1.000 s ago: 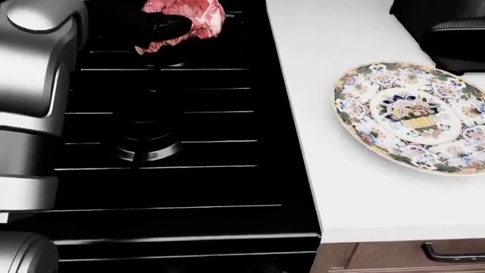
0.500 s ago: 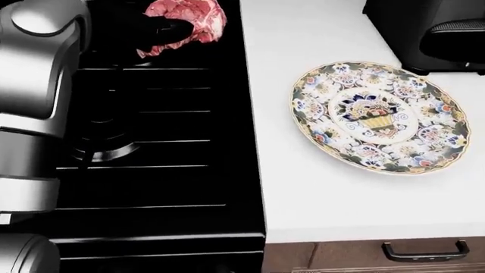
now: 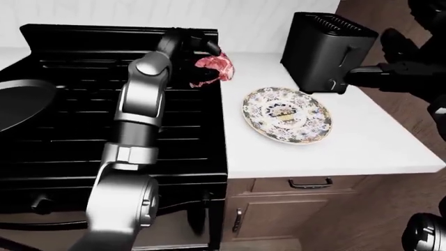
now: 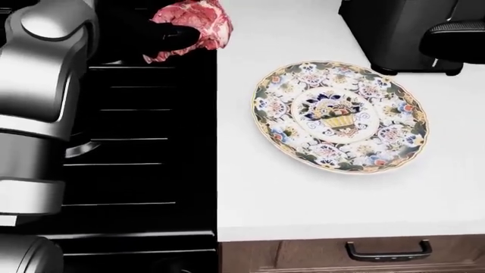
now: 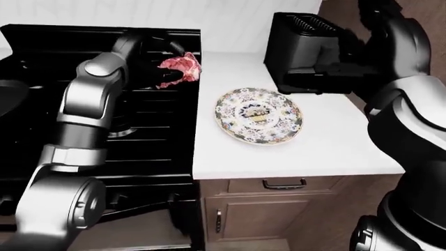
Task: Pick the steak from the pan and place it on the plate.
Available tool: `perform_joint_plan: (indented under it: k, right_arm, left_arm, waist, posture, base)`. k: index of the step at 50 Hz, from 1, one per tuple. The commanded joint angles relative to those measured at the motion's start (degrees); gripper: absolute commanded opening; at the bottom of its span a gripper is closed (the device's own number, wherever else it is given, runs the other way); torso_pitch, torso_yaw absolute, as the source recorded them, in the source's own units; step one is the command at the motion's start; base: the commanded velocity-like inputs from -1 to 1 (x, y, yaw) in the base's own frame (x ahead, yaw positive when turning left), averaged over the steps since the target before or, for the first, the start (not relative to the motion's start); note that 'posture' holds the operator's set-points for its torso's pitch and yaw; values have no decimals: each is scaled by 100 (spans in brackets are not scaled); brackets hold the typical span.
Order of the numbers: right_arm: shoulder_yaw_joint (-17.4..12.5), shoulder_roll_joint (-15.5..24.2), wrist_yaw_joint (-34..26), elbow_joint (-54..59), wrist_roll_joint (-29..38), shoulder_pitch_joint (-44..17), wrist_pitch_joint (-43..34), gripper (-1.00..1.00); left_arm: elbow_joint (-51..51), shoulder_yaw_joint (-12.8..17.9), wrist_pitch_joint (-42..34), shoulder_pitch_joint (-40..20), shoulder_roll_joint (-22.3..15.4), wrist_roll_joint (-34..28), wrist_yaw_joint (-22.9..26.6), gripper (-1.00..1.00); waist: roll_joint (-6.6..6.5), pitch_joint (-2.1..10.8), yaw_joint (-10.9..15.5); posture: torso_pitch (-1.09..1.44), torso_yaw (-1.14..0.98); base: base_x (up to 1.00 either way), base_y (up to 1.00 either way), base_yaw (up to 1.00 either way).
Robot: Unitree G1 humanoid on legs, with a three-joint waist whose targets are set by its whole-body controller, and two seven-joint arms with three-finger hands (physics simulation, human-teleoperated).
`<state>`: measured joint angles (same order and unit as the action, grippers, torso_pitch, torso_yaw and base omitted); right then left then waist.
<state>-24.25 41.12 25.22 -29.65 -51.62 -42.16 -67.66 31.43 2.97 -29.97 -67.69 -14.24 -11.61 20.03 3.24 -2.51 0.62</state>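
The raw red steak [image 4: 198,21] hangs in my left hand [image 4: 170,35], whose black fingers are closed round it. It is held in the air over the stove's right edge, at the top left of the head view. The patterned plate [image 4: 266,122] lies empty on the white counter to the right of the steak and lower in the head view. The dark pan [image 3: 21,102] sits at the far left of the stove in the left-eye view. My right hand [image 3: 390,68] is raised beside the toaster with its fingers spread, holding nothing.
The black stove [image 3: 69,130] with its grates fills the left side. A black toaster [image 3: 324,47] stands on the counter [image 4: 303,199] above the plate. A wooden cabinet with a drawer handle [image 4: 386,250] is below the counter edge.
The whole picture has shifted left, so the camera has moved right. My left hand has carried the steak right, from over the stove grates to the stove's right edge near the counter.
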Motion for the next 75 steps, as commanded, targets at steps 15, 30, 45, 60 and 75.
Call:
perform_joint_plan:
  k: [15, 30, 45, 60, 75]
  right_arm:
    - [-45, 55, -13, -144, 4, -187, 151, 100]
    - [-40, 56, -33, -143, 21, -153, 187, 100]
    - [-58, 46, -17, -160, 11, -167, 148, 100]
    - [-32, 27, -46, -145, 58, -167, 180, 100]
    - [-42, 10, -58, -167, 67, -155, 168, 100]
  left_arm:
    - [-331, 149, 166, -185, -146, -21, -96, -34]
    - [-299, 156, 167, -223, -150, -16, -102, -35]
    - [-302, 150, 173, -213, -148, -16, -92, -36]
    - [-287, 158, 180, -219, -145, -6, -105, -36]
    - [-343, 157, 140, -200, -146, 2, -110, -36]
  waist:
    - [-345, 231, 14]
    - [-13, 137, 55]
    - [-274, 201, 8]
    - [-109, 138, 58]
    - [-28, 225, 28]
  posture:
    - [0, 0]
    - [0, 0]
    - [0, 0]
    - [0, 0]
    - [0, 0]
  base:
    - [0, -12, 0]
    - [0, -12, 0]
    - [0, -13, 0]
    - [0, -12, 0]
    - [0, -1, 0]
